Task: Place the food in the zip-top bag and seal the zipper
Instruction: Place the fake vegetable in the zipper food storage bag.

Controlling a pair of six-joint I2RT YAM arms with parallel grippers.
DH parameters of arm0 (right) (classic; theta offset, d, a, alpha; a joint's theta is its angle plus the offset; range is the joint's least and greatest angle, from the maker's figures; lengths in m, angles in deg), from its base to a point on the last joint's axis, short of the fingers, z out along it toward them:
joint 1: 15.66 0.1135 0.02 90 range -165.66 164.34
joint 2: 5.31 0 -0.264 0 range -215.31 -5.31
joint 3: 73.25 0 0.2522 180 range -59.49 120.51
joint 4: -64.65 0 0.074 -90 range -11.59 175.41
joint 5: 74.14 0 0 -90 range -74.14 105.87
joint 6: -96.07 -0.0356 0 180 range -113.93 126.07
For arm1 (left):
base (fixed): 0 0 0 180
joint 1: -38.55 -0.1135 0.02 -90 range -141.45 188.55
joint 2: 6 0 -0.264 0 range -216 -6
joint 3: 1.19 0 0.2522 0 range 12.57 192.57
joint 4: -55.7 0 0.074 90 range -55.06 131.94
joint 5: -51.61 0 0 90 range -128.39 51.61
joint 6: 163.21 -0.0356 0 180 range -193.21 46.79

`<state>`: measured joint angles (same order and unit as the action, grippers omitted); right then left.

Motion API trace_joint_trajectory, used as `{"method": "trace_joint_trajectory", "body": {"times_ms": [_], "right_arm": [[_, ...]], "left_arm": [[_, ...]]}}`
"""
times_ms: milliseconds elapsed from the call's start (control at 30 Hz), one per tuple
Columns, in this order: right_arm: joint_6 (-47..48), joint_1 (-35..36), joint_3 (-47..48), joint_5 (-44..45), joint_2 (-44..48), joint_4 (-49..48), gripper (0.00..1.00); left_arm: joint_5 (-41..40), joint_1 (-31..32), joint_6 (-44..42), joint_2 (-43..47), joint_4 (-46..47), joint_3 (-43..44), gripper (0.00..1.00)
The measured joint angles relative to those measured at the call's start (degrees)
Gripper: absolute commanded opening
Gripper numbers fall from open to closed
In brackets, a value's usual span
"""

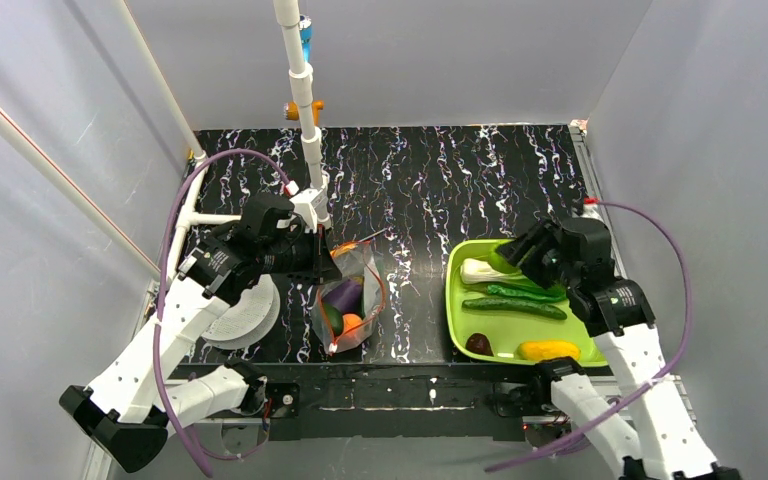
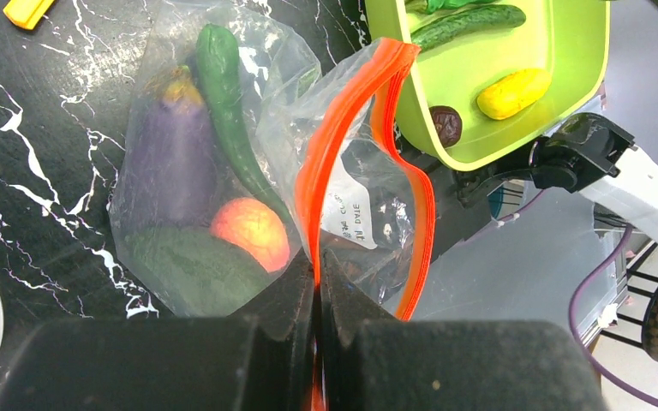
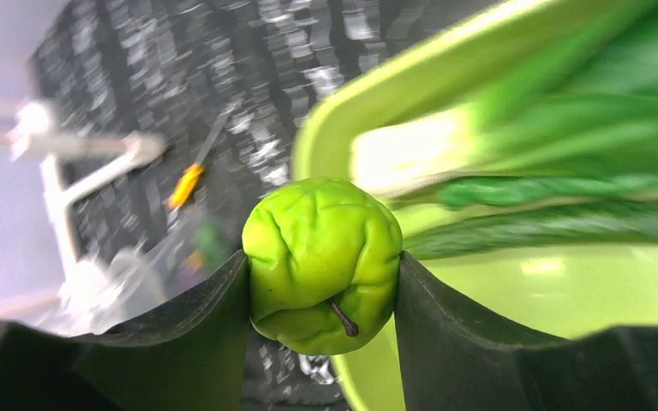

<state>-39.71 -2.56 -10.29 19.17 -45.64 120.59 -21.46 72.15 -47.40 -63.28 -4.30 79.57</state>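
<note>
Over the tabletop's [image 1: 430, 190] green tray [image 1: 455, 300], a green apple [image 3: 321, 240] is clamped by the right gripper [image 3: 321, 282], likely next to be carried into the zip-top bag [image 2: 163, 68], which is pinched at its zipper [image 2: 349, 111] by the left gripper [image 2: 317, 291].

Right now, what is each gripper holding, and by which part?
The left gripper pinches the zip-top bag by its red-orange zipper. The right gripper clamps the bright green round fruit across its sides.
</note>
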Motion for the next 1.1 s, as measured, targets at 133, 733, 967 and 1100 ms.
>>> {"method": "trace_joint_trajectory", "body": {"times_ms": [133, 733, 967, 1100], "right_arm": [[2.6, 11.1, 3.4, -7.6, -3.0, -7.8, 0.01], [11.7, 48.8, 13.0, -19.8, -24.6, -29.7, 0.13], [14.0, 52.1, 17.3, -9.7, -30.4, -24.8, 0.33], [14.4, 53.0, 17.6, -2.1, -32.1, -22.3, 0.52]], "left_arm": [[0.0, 0.0, 0.2, 0.0, 0.0, -0.2, 0.0], [0.1, 0.0, 0.9, 0.1, 0.0, -0.8, 0.0], [1.4, 0.0, 1.9, 0.0, 0.1, 0.0, 0.0], [2.6, 0.0, 2.9, 0.0, 0.9, 0.4, 0.0]]}}
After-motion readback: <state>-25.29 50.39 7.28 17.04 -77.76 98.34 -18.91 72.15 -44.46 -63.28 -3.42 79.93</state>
